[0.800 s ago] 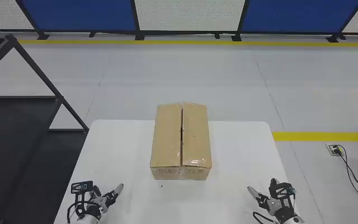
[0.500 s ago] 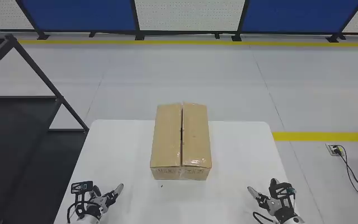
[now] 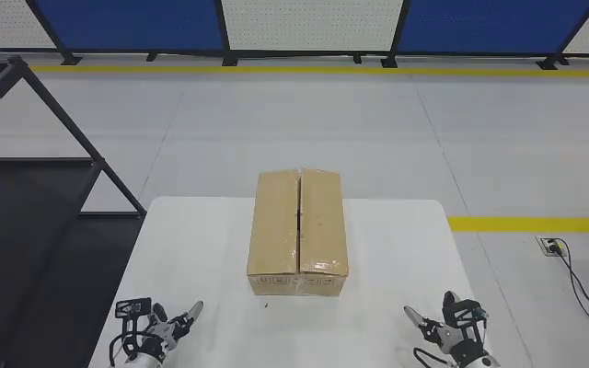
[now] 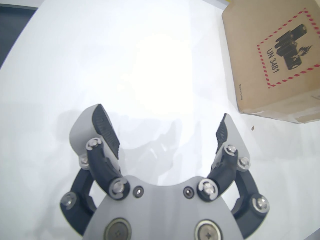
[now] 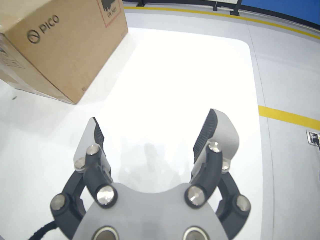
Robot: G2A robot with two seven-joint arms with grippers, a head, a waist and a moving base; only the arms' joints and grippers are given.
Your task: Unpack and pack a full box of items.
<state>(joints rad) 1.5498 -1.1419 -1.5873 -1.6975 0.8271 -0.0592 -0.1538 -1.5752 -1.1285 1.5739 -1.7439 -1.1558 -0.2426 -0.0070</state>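
The right end effector has made a very small shift since a moment ago, while the left one and the brown cardboard box (image 3: 297, 230) have not moved.

That box stands in the middle of the white, round-cornered worktop (image 3: 202, 258), towards its far edge. Its top flaps are closed and meet along a seam running away from the robot. On the side seen in the left wrist view (image 4: 275, 51) there is a label with a red hatched border.

The left end effector (image 3: 184, 317) hovers over the near left corner of the worktop, well apart from the box. Its two fingers are spread wide with nothing between them (image 4: 162, 112). The right end effector (image 3: 431, 310) hovers over the near right corner, also well apart from the box (image 5: 65, 38). Its ribbed black pads (image 5: 202, 131) are likewise apart and empty (image 5: 153, 115).

A small brown speck (image 4: 252, 127) lies on the worktop just beside the box's near left corner. Grey floor with yellow lines (image 3: 515, 224) surrounds the worktop, and blue and white panels (image 3: 129, 23) stand at the back.
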